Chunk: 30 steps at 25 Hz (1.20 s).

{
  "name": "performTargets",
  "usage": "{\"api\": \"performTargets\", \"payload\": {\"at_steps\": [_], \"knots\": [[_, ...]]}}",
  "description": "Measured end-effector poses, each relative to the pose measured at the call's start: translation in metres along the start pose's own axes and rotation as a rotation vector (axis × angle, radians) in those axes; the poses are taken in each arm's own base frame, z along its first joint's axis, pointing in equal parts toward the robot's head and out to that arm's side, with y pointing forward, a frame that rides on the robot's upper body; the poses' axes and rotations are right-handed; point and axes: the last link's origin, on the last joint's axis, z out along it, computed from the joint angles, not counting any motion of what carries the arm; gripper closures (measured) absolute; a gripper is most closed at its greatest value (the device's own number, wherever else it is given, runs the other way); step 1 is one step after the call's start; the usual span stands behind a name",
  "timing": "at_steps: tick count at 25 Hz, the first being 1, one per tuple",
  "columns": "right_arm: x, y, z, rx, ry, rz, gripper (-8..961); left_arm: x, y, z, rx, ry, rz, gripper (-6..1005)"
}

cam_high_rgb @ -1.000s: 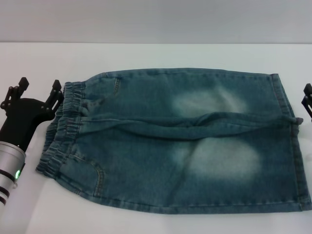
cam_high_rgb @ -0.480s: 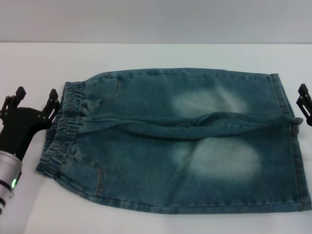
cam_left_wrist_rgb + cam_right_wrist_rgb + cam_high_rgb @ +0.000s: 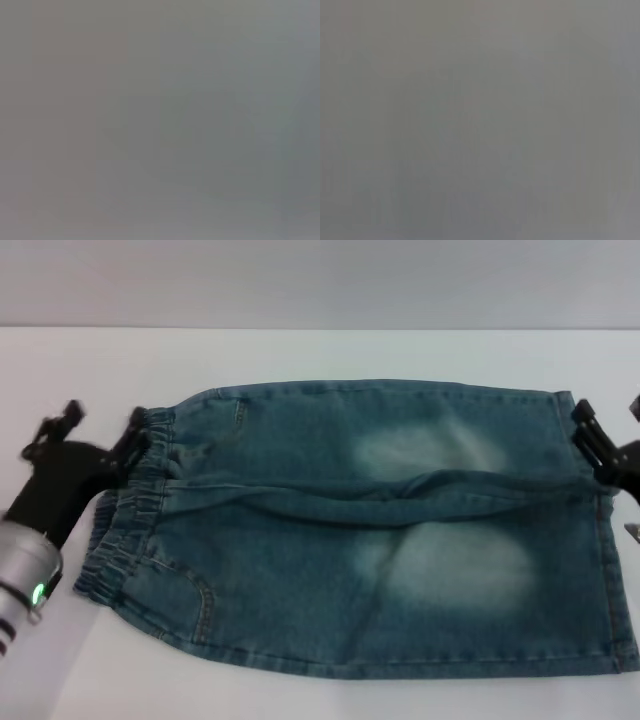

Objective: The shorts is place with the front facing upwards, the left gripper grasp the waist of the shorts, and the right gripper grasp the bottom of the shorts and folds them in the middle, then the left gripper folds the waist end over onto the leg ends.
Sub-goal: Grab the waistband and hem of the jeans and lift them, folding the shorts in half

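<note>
The blue denim shorts (image 3: 370,530) lie flat on the white table (image 3: 300,355) in the head view. The elastic waist (image 3: 125,515) is at the left and the leg ends (image 3: 600,530) are at the right. My left gripper (image 3: 102,425) is open, with one fingertip (image 3: 135,423) above the upper corner of the waistband. At the upper corner of the leg hem, my right gripper (image 3: 609,415) also stands open, its near finger (image 3: 585,418) at the cloth's edge. Both wrist views show only flat grey.
The table ends at a grey wall (image 3: 320,280) behind the shorts. White tabletop borders the garment on the far side and along the front.
Both grippers have closed in on the shorts: the left one moved up and right to the waistband corner, the right one moved left to the hem corner. The shorts have not moved.
</note>
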Motion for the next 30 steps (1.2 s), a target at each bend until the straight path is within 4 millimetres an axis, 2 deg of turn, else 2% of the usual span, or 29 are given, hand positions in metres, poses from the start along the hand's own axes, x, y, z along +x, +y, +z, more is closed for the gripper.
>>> {"api": "performTargets", "payload": {"at_steps": [1,3,5,7,8,9,10,12,13,15,17,18,24,25,30], "knots": [[-0.003,0.0,0.003,0.007,0.02,-0.005,212,0.0,0.0,0.0,0.0,0.0,0.0,200],[-0.019,0.001,0.008,0.035,0.033,-0.013,212,0.017,0.001,0.018,-0.071,-0.129,-0.016,200],[-0.042,0.002,0.013,0.082,0.043,-0.019,212,0.032,0.0,0.02,-0.058,-0.167,-0.002,200],[-0.072,0.004,0.018,0.12,0.074,-0.024,211,0.032,0.0,0.02,-0.058,-0.167,-0.002,201],[-0.083,0.005,0.02,0.132,0.117,-0.031,211,0.061,-0.004,0.021,0.0,-0.22,0.032,201],[-0.096,0.006,0.023,0.141,0.145,-0.032,211,0.061,-0.004,0.021,0.0,-0.22,0.032,201],[-0.108,0.009,0.025,0.139,0.194,-0.035,211,0.092,-0.009,0.023,0.051,-0.31,0.067,201],[-0.125,0.014,0.026,0.119,0.277,-0.034,212,0.092,-0.009,0.023,0.051,-0.31,0.067,202],[-0.13,0.017,0.026,0.1,0.331,-0.02,213,0.107,-0.015,0.018,0.072,-0.386,0.095,203],[-0.138,0.025,0.023,0.067,0.424,0.011,215,0.121,-0.024,0.005,0.063,-0.479,0.12,204],[-0.14,0.03,0.018,0.053,0.498,0.009,216,0.123,-0.025,-0.001,0.05,-0.519,0.118,205],[-0.139,0.032,0.014,0.049,0.541,0.0,216,0.126,-0.019,-0.005,0.021,-0.555,0.093,206],[-0.138,0.038,-0.003,0.058,0.68,-0.014,216,0.125,-0.016,-0.008,-0.004,-0.618,0.057,209],[-0.137,0.037,-0.006,0.068,0.696,-0.02,216,0.123,-0.01,-0.008,-0.042,-0.685,0.036,210],[-0.125,0.035,-0.019,0.108,0.794,-0.002,216,0.12,-0.008,-0.01,-0.03,-0.72,0.001,213]]}}
